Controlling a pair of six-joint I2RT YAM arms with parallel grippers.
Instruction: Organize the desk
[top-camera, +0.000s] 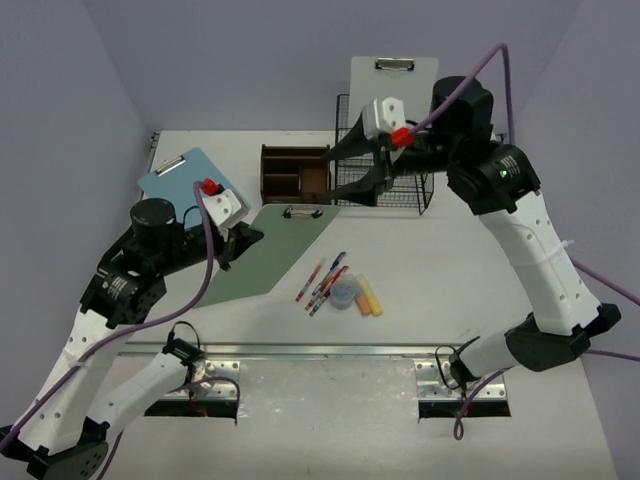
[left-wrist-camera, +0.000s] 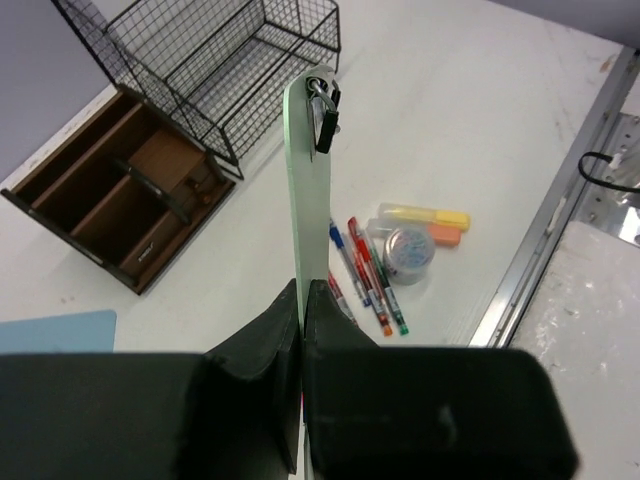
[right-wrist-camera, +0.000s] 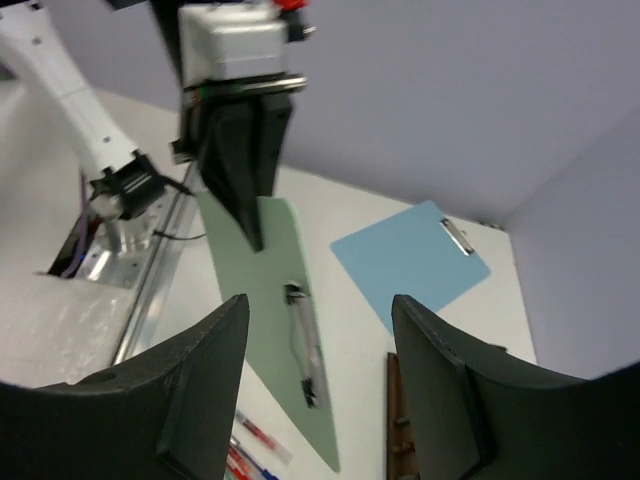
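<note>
The white desk (top-camera: 470, 270) holds scattered stationery. My left gripper (top-camera: 232, 245) is shut on the left long edge of a pale green clipboard (top-camera: 275, 250). That edge is lifted and the clip end points toward the wooden organizer (top-camera: 295, 173). In the left wrist view the fingers (left-wrist-camera: 285, 310) pinch the board (left-wrist-camera: 308, 180), seen edge-on. My right gripper (top-camera: 345, 172) is open and empty, hovering over the organizer and the rack's front. In the right wrist view (right-wrist-camera: 320, 305) it looks down on the green board (right-wrist-camera: 265, 320).
A blue clipboard (top-camera: 190, 180) lies at the back left. A black wire-mesh rack (top-camera: 395, 170) at the back holds a grey clipboard (top-camera: 392, 85). Pens (top-camera: 322, 282), a small round tub (top-camera: 345, 293) and highlighters (top-camera: 368, 296) lie mid-desk. A metal rail (top-camera: 330, 350) runs along the near edge.
</note>
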